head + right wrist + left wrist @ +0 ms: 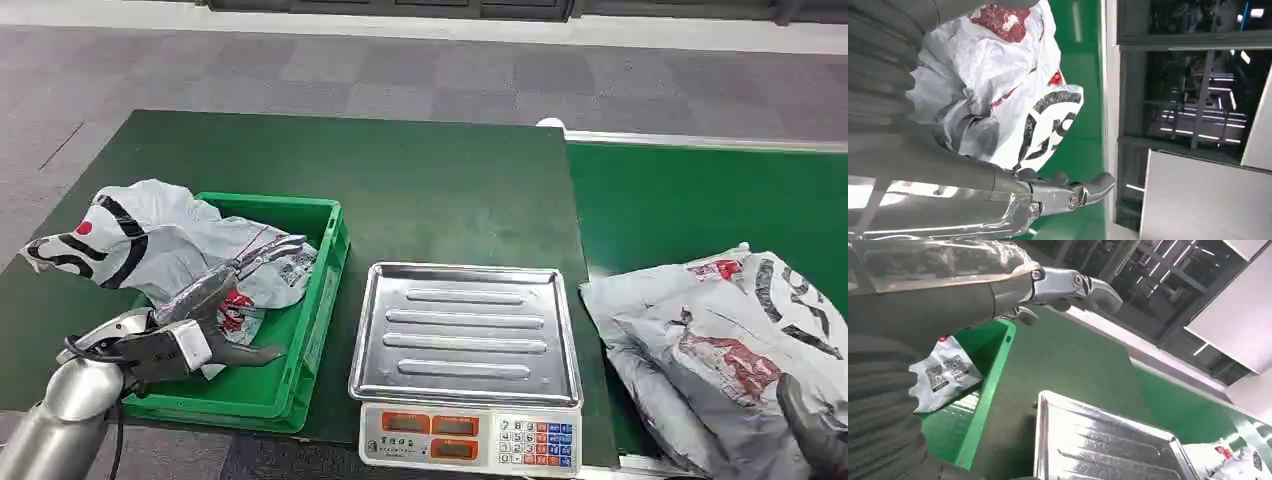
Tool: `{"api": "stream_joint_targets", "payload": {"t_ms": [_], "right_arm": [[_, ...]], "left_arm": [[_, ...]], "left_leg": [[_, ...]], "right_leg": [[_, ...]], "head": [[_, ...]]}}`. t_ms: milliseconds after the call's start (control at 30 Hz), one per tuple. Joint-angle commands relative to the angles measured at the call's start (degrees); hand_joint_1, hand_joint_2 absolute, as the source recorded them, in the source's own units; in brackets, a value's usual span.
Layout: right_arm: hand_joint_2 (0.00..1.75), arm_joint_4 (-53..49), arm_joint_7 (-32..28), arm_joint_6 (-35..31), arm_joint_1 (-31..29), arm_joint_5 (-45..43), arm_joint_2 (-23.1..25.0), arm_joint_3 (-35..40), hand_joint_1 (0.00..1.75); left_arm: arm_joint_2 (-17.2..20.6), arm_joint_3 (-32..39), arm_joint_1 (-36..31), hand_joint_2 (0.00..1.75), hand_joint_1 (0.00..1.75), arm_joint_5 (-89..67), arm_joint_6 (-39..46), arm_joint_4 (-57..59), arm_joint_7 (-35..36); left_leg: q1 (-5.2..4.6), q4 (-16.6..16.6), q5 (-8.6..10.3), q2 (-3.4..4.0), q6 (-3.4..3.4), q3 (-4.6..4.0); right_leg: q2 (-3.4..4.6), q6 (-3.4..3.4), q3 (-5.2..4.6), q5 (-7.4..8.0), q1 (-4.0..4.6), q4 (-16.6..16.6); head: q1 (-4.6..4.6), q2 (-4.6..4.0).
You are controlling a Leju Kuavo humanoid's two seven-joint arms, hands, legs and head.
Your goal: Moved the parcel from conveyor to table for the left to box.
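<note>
Parcels: several grey ones; one (150, 245) draped over the green crate (322, 262) under the left hand (195, 325), an overlapping pile on the conveyor (680, 205) beside the right hand (812, 435).
Left hand: fingers spread, holding nothing.
Right hand: grasp cannot be told.
Scale: one (467, 360), between the hands.

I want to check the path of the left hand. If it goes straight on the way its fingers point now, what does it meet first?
Most likely the grey parcel lying in the green crate; the left hand points across it toward the crate's far wall. Its height above the parcel is unclear.
</note>
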Motion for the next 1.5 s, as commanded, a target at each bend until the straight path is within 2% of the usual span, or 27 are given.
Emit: {"api": "stream_joint_targets", "payload": {"t_ms": [33, 200, 333, 500, 967, 1500], "right_arm": [[1.75, 1.9, 1.6, 1.9, 0.5, -0.5, 2.6, -1.7, 0.00], [1.75, 4.1, 2.4, 4.9, 0.4, 1.4, 6.6, -8.1, 0.00], [1.75, 7.2, 2.3, 6.8, -0.7, 2.3, 7.3, -10.4, 0.00], [1.75, 12.1, 2.3, 7.2, -2.6, 3.7, 6.9, -9.6, 0.00], [1.75, 19.8, 2.7, 6.7, -4.3, 4.2, 6.3, -7.9, 0.00], [1.75, 22.0, 3.4, 7.4, -4.2, 4.7, 5.8, -7.1, 0.00]], "left_arm": [[-0.4, -0.2, -0.9, 1.75, 0.00, 0.2, -0.2, 1.8, 0.6], [-0.1, -0.1, -1.1, 1.75, 0.00, 0.9, -0.8, 1.8, 0.9], [-0.3, 0.0, -0.2, 1.75, 0.00, 1.6, -0.9, 1.1, 1.6], [0.2, 0.7, 2.0, 1.75, 0.00, 2.3, -1.2, -0.1, 1.7], [1.8, 0.3, 1.6, 1.75, 0.00, 7.5, -5.4, 2.0, 1.5], [1.9, -0.2, 0.7, 1.75, 0.00, 8.3, -6.4, 3.1, 1.1]], "left_leg": [[0.05, -0.1, 0.00, -0.06, 0.00, 0.15], [0.08, -0.2, 0.01, -0.19, -0.01, 0.26], [0.08, -0.2, 0.00, -0.18, 0.01, 0.29], [0.08, -0.2, -0.06, 0.11, -0.01, 0.29], [0.06, -0.2, -0.07, 0.07, -0.04, 0.29], [0.06, -0.2, -0.08, 0.02, -0.03, 0.26]], "right_leg": [[-0.01, 0.00, 0.19, 0.00, 0.04, -0.1], [-0.12, -0.03, 0.30, -0.02, 0.07, -0.2], [-0.11, -0.03, 0.34, -0.03, 0.08, -0.3], [0.18, -0.04, 0.28, 0.02, 0.09, -0.3], [0.14, -0.02, 0.27, -0.03, 0.08, -0.2], [0.08, -0.01, 0.27, -0.05, 0.09, -0.2]], "head": [[0.00, 0.00], [0.00, 0.00], [0.00, 0.00], [0.00, 0.00], [0.00, 0.00], [0.00, 0.00]]}}
